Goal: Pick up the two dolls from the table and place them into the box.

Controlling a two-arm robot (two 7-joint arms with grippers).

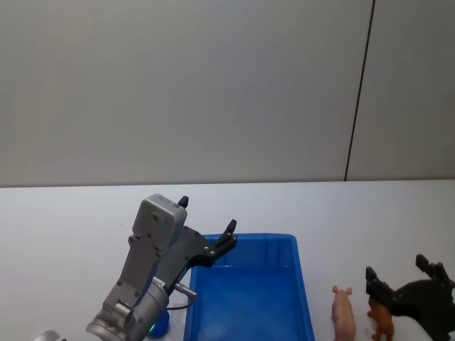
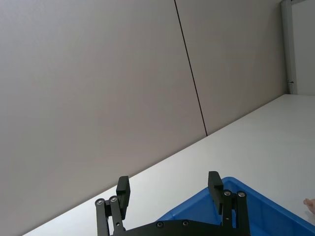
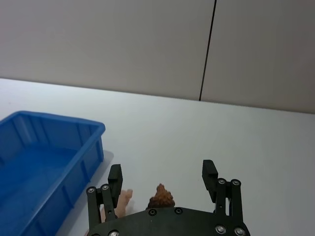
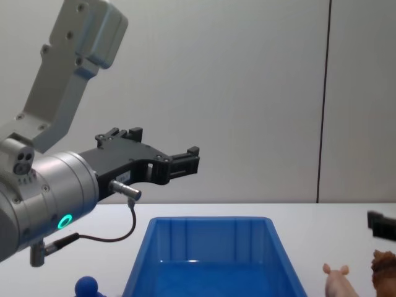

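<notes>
The blue box stands on the white table in front of me. My left gripper hangs open and empty above the box's far left corner, well off the table. The blue doll with its ball top sits on the table left of the box, partly hidden behind my left arm. The brown doll stands right of the box. My right gripper is open just above it, and the doll shows between and below the fingers.
A pink pig toy lies between the box and the brown doll, close to my right gripper. A pale wall with a dark vertical seam backs the table. White tabletop stretches beyond the box.
</notes>
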